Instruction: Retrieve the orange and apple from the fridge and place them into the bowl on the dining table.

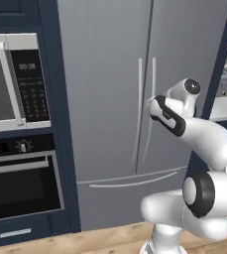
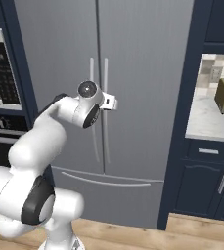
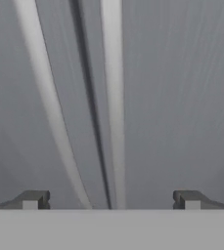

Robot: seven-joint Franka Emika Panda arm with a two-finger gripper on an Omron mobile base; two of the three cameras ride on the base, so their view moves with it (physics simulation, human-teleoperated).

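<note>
Directly before the fridge (image 1: 110, 89), whose two doors are standing shut, the gripper (image 3: 111, 199) is hanging with its jaws spread wide, grasping nothing. Both door handles (image 3: 114, 97) are lying between the fingertips (image 3: 33, 199), just beyond them and untouched.
</note>
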